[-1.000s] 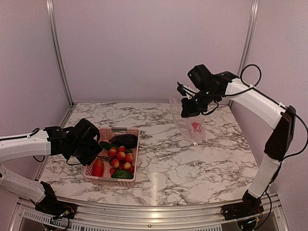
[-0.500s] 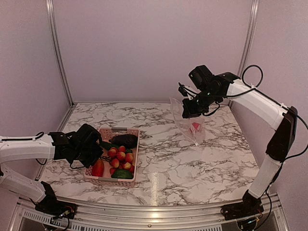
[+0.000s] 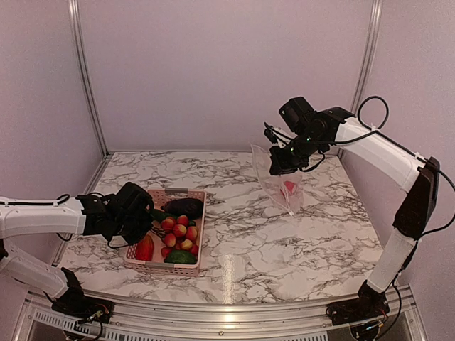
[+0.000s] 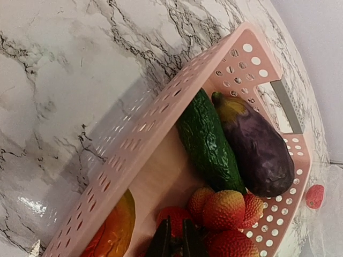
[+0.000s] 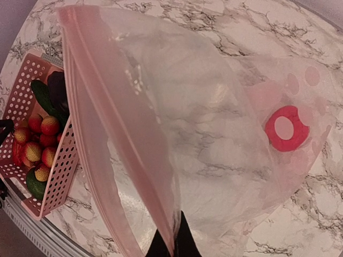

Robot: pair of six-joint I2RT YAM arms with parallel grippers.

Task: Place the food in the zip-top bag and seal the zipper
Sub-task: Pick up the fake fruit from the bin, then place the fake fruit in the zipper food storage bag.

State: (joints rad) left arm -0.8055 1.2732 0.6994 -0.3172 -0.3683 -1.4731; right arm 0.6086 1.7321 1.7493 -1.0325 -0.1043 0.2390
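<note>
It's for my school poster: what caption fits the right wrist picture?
Right gripper pinches the clear zip-top bag by its pink zipper, one red piece inside.

There's the basket [image 3: 175, 192] at eight o'clock on the table [image 3: 284, 241], food [image 3: 178, 231] piled in it, eggplant [image 3: 183, 207] at its twelve o'clock end. Over at two o'clock, the zip-top bag [image 3: 274, 181], one piece [image 3: 288, 187] inside.

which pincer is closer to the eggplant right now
Left. The left pincer sits in the pink basket among the red fruits, just short of the eggplant; the right pincer is far across the table, holding up the zip-top bag.
</note>
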